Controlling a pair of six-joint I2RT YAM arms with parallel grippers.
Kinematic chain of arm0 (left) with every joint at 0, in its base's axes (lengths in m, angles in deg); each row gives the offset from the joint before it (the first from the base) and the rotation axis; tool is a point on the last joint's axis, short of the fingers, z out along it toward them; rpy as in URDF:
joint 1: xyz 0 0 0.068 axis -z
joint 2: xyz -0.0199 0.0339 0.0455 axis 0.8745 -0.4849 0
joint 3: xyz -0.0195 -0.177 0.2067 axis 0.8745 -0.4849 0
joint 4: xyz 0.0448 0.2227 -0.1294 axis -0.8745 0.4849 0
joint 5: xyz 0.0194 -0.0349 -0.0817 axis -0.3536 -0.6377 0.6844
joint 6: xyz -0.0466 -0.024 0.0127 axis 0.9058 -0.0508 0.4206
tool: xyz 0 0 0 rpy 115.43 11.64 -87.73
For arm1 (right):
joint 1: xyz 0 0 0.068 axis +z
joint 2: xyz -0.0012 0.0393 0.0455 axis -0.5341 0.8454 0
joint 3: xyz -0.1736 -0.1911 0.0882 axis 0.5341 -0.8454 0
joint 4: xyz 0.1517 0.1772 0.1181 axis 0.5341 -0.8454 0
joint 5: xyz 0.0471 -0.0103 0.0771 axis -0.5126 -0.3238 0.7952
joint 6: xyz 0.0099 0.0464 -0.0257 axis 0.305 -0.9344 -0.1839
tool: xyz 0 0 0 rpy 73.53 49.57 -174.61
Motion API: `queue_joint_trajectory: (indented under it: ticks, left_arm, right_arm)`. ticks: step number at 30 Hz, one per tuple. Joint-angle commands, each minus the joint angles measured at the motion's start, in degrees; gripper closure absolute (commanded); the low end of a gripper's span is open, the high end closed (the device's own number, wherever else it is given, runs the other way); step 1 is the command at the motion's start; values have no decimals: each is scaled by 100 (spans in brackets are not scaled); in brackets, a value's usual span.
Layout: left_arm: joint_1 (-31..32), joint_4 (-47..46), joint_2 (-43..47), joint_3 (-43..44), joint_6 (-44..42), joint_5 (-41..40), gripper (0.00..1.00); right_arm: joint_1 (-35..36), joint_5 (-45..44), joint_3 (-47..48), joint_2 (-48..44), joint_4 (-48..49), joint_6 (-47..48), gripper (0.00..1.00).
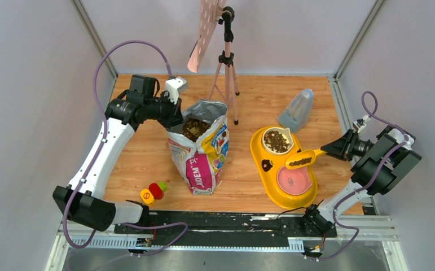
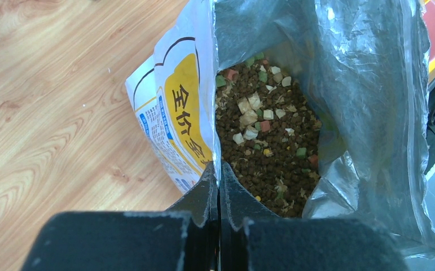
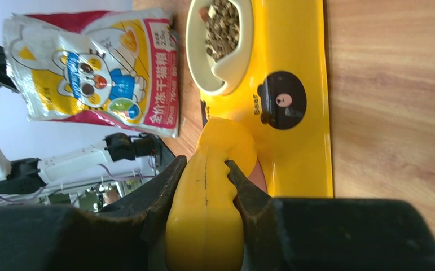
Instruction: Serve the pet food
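The pet food (image 1: 194, 129) fills the open printed bag (image 1: 201, 161) standing mid-table. In the left wrist view it is a heap of brown pellets (image 2: 268, 164) with pale and coloured bits. My left gripper (image 1: 172, 117) is shut on the bag's rim (image 2: 217, 135), one finger inside and one outside. My right gripper (image 1: 332, 149) is shut on the handle of a yellow scoop (image 1: 301, 161) (image 3: 206, 192). The scoop's head carries kibble above the yellow feeder (image 1: 260, 148), between its white bowl (image 1: 276, 141) of kibble and its pink bowl (image 1: 294, 180). The white bowl (image 3: 218, 34) also appears in the right wrist view.
A tripod (image 1: 227, 62) holding a pink perforated board stands behind the bag. A clear bottle (image 1: 297, 110) lies beyond the feeder. Small red, yellow and green pieces (image 1: 153, 192) sit near the front left. Grey walls close in the wooden table on three sides.
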Motion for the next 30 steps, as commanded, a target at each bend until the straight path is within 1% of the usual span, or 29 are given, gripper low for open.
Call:
queue_joint_trajectory:
  ticks: [1,9,19,23,26,30]
  left_arm:
    - [3,-352,245,67,115,511,100]
    - [3,-410,212,35,148,540,100]
    - [-1,-477,218,-63,174,565,100]
    - [-5,-488,238,-84,169,564,100]
    - [-5,-518,236,-105,181,574,100]
    - [-5,-584,240,-140,225,615,100]
  right_arm:
    - [-24,-438,-97,-258,-56,529,100]
    - [124,-1041,-94,-597,-58,837,100]
    - [279,-1326,-192,-994,-60,967,100]
    - [380,-1505,-157,-1310,-61,1006,100]
    - [605,-1710,-73,-1658,-52,1002,100]
    - [1127,-2019,3,-2277,118,761,100]
